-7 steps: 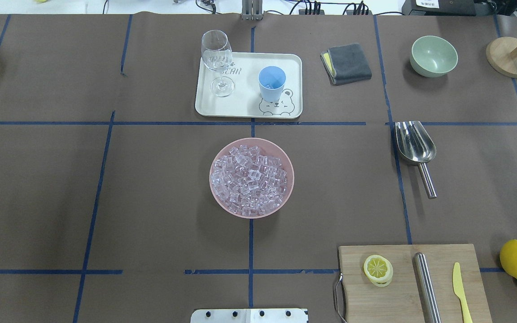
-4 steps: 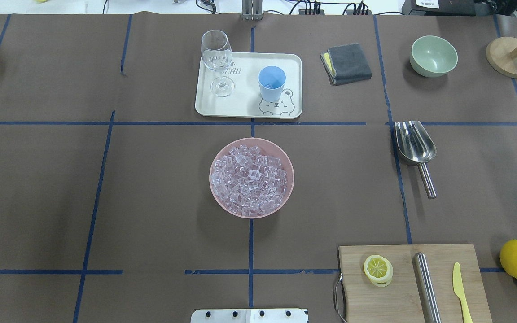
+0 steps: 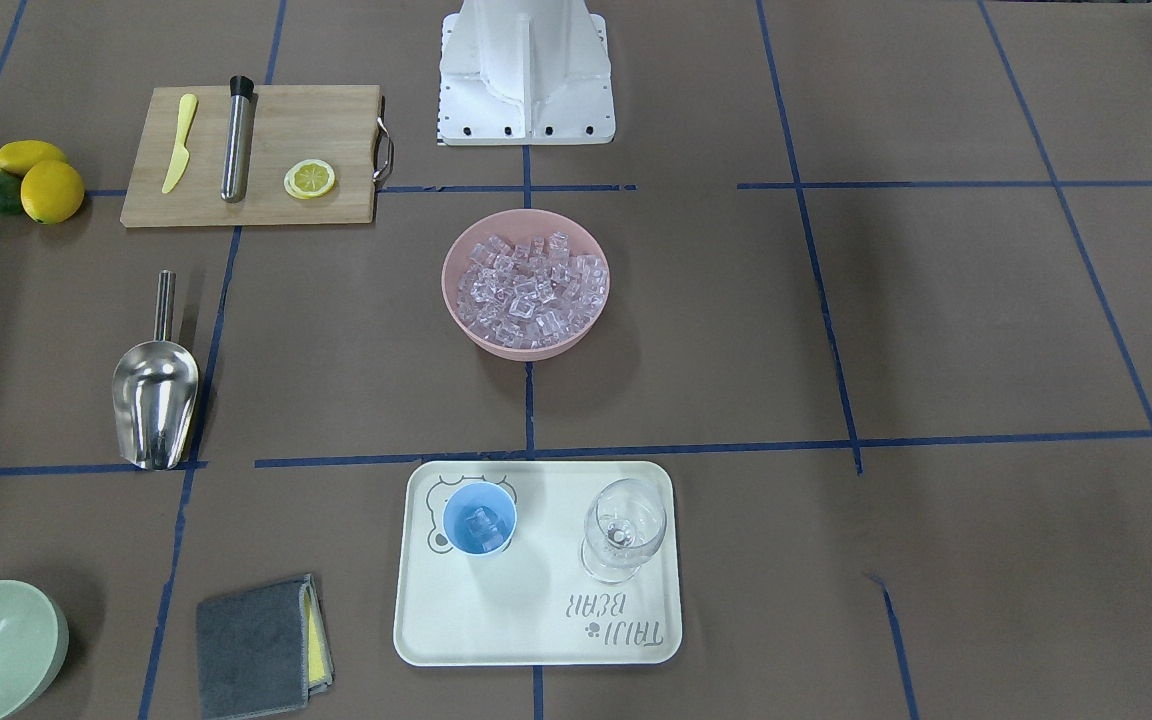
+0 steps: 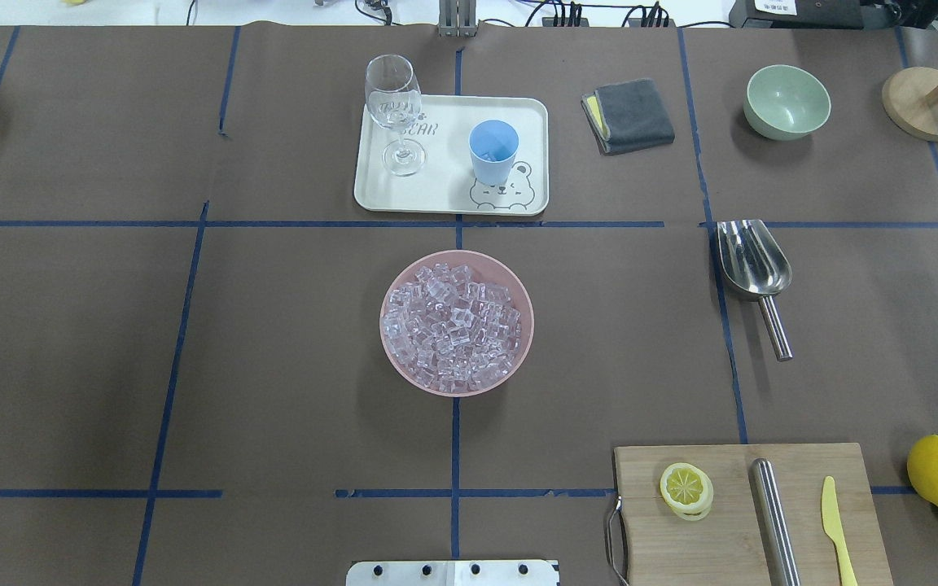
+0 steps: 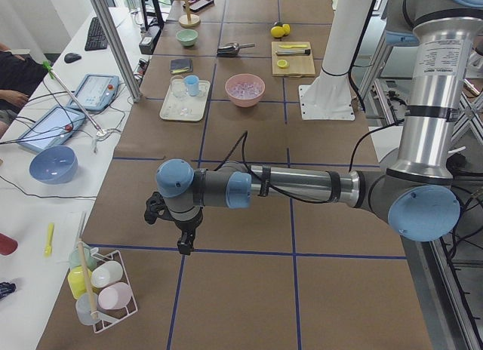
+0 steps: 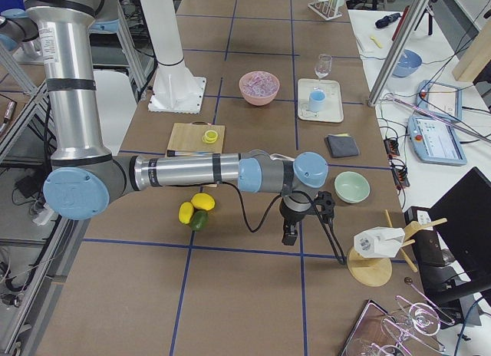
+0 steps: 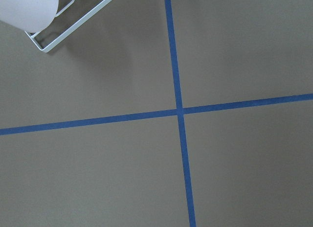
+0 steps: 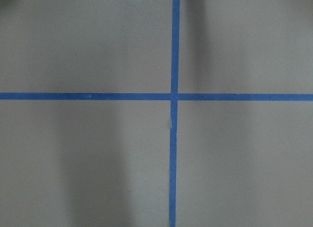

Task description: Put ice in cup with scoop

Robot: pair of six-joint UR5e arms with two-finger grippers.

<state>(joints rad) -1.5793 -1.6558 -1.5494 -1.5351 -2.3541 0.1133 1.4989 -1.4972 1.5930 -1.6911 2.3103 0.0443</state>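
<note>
The ice (image 4: pixel 453 325) fills a pink bowl (image 4: pixel 394 281) at the table's middle, also in the front view (image 3: pixel 526 285). The light-blue cup (image 4: pixel 493 150) stands upright on a white tray (image 4: pixel 444 199); in the front view the cup (image 3: pixel 479 518) has something glassy inside. The steel scoop (image 4: pixel 752 264) lies on the table to the right, handle toward the robot. My left gripper (image 5: pixel 183 243) hangs over bare table far left. My right gripper (image 6: pixel 290 233) hangs over the far right end. I cannot tell whether either is open or shut.
A wine glass (image 4: pixel 393 106) shares the tray. A grey cloth (image 4: pixel 630 114), a green bowl (image 4: pixel 786 102) and a wooden stand (image 4: pixel 925 102) sit at the back right. A cutting board (image 4: pixel 746 513) with lemon slice, steel cylinder and yellow knife is front right, lemons (image 4: pixel 937 470) beside it.
</note>
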